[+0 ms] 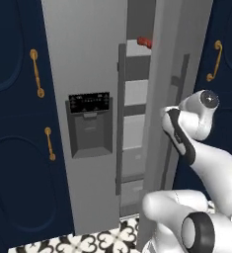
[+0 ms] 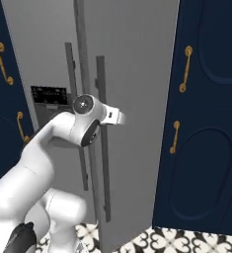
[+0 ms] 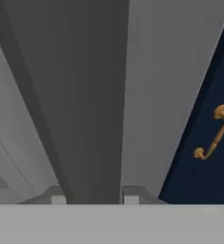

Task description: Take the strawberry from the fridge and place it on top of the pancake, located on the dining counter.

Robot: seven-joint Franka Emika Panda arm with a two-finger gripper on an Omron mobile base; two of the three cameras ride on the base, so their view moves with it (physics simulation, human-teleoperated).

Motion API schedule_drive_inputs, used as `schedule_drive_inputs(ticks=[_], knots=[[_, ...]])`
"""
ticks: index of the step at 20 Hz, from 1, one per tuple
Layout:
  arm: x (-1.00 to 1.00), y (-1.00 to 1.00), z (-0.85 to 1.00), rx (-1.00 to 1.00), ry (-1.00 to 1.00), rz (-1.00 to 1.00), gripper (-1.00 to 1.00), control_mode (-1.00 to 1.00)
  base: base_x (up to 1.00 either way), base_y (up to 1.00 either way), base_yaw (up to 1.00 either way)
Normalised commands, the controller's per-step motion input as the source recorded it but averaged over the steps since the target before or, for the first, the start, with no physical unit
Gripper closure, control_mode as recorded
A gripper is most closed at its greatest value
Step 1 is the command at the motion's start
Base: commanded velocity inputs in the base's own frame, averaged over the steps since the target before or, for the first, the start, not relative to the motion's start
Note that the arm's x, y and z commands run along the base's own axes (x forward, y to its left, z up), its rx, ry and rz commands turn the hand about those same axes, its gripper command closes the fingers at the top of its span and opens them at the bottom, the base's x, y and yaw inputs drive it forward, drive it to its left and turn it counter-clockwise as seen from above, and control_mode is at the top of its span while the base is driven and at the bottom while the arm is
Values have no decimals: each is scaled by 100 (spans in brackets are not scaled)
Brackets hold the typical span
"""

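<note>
The grey fridge (image 1: 88, 59) fills the middle, and its right door stands slightly ajar. Through the gap I see grey inner shelves, with the small dark red strawberry (image 1: 144, 42) on an upper one. My gripper (image 3: 94, 199) reaches the right door's long vertical handle (image 2: 101, 163). In the hand view that dark handle (image 3: 92, 119) runs up between my two fingertips, which press against its sides. In the right base view my hand (image 2: 116, 117) meets the handle at mid height. The pancake and the dining counter are out of view.
Navy cabinets with gold handles flank the fridge on the left (image 1: 14, 148) and on the right (image 2: 206, 123). The black-panel dispenser (image 1: 90, 123) sits in the shut left door. Patterned floor tiles (image 1: 97, 242) lie below. My own arm (image 1: 201, 148) crowds the lower right.
</note>
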Motion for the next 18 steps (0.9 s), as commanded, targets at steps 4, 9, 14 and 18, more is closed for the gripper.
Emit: schedule_drive_inputs(ticks=[4, 9, 14, 18], knots=[[-100, -100, 1, 8, 16, -21, -100, -100, 0, 0, 0], [-81, -64, 41, 0, 1, -5, -100, -100, 0, 0, 0], [-31, 79, 39, -39, 11, 11, -100, -100, 0, 0, 0], [9, 100, 29, -65, 38, 15, -100, -100, 0, 0, 0]])
